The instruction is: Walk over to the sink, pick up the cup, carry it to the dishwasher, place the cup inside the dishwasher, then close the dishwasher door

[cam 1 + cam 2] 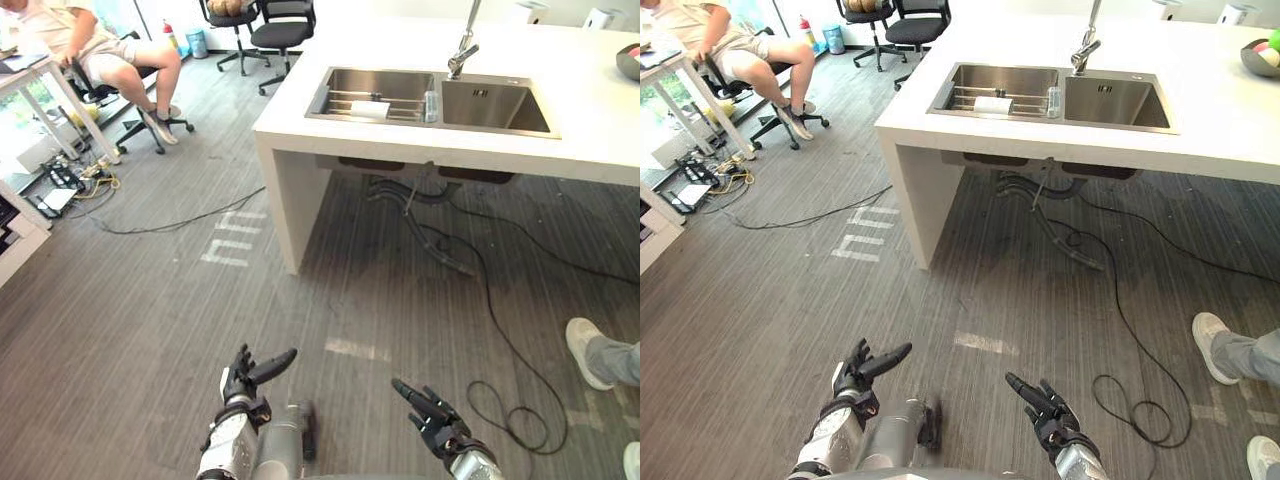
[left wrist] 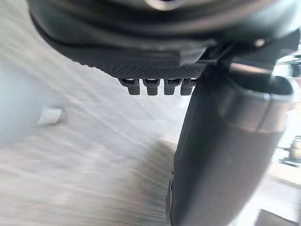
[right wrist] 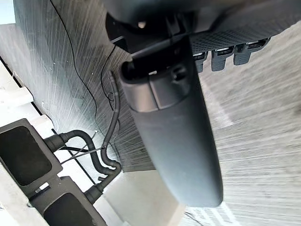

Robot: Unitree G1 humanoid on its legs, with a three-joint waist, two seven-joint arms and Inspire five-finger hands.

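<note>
Steel sink [image 1: 497, 108] sits in the worktop [image 1: 590, 100] well ahead, left robot hand [image 1: 243, 378] and right robot hand [image 1: 432, 410] both hanging loose and empty.

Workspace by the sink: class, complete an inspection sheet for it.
Surface: white counter with steel double sink and tap.
Job's things: clear cup at the left basin's right edge.
Clutter: white pad on the rack beside it; bowl at the counter's right end.
Hands: left hand and right hand open, empty, low over the floor.
Cables: thin black cable on the floor left of the counter; hoses under the sink.
Surroundings: seated person, office chairs, another person's shoe at right.
</note>
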